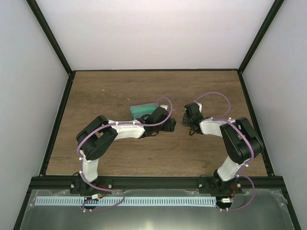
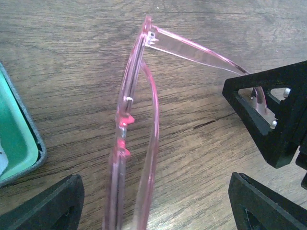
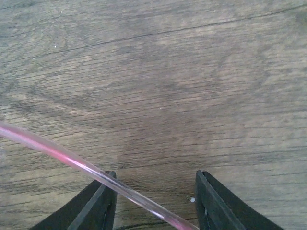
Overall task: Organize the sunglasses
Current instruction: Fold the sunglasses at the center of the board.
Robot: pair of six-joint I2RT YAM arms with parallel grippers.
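Left claw (image 2: 153, 191) wide astride pink sunglasses (image 2: 125, 120), right claw (image 3: 154, 182) half-open around one temple (image 2: 192, 50), green case (image 2: 14, 139) alongside

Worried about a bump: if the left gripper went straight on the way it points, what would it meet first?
Most likely the pink sunglasses, whose frame stands between the open fingers of the left gripper; the table lies behind them. How near is hard to judge.

Translucent pink sunglasses (image 2: 139, 120) of smooth, glossy plastic, a tiny bright metal screw at the hinge; brown table (image 2: 72, 57) of matt, faintly rough wood grain; mint-green case (image 2: 19, 143) with a grey rim, smooth satin plastic; black fingers (image 2: 48, 206) of the left gripper (image 2: 153, 179), matt plastic.
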